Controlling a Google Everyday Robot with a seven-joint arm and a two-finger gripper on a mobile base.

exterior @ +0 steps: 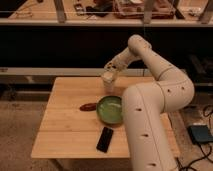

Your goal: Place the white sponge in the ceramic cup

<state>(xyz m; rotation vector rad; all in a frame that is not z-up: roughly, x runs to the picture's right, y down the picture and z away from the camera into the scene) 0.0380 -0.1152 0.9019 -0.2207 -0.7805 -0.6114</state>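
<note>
Hand (pixel 110 71): one, at the end of the single white arm (pixel 155 95), reached over the far edge of the bench (pixel 65 130) and hanging directly above the ceramic cup. Whether it grips anything or stands wide cannot be told.

Ceramic cup (pixel 108 84): one, upright near the bench's far edge, just behind the green bowl. Its place under the hand suggests it serves as the drop target.

White sponge (pixel 108 76): one pale patch sits at the cup's mouth, just under the hand; probably the sponge, either at the rim or partly inside. Which of these cannot be told.

Green bowl (pixel 110 110): one, wide and shallow, mid-bench, just in front of the cup; seemingly a distractor.

Dark flat slab (pixel 105 139): one, black, phone-like, lying near the front edge, well apart from the cup.

Reddish-brown item (pixel 89 106): one, small and oblong, just left of the bowl.

Judgement: the placing step appears in hand or nearly complete.
</note>
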